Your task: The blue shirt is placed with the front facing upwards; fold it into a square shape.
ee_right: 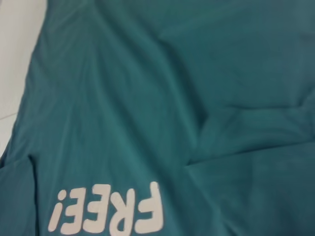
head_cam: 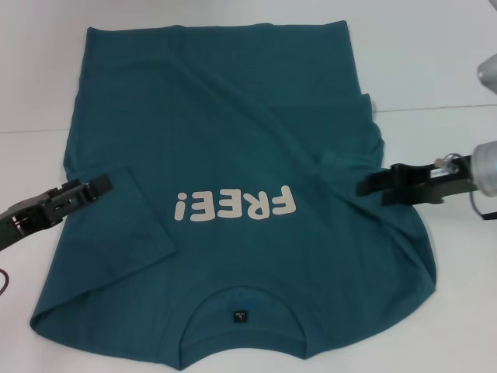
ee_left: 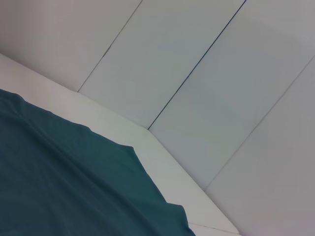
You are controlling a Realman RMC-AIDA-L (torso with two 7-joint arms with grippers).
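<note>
1. The left gripper (head_cam: 99,185) is seen at the left edge of the blue shirt (head_cam: 233,140), above the folded-in left sleeve (head_cam: 128,225); whether its jaws are parted or closed cannot be told.
2. The right gripper (head_cam: 365,185) is held at the shirt's right side, its tip over the rumpled right sleeve (head_cam: 365,128); its jaws are partly open, and no cloth is visibly pinched.
3. The shirt is spread front up across the middle of the white table (head_cam: 435,47), its collar (head_cam: 242,299) toward the near edge and its hem toward the far edge, with the "FREE!" lettering (head_cam: 233,207) reading upside down in the head view.
4. The step in hand is judged to be a side fold. It would be done well if both layers were caught at the sleeve edge, lifted only slightly and carried toward the centre line, so that a straight crease is left.
5. The puckers by the right sleeve are best drawn flat first.
6. The collar's near rim is fully in view at the bottom of the head view.
7. Neither gripper's fingers are shown in the wrist views; only cloth, table and wall panels (ee_left: 197,73) are shown.
</note>
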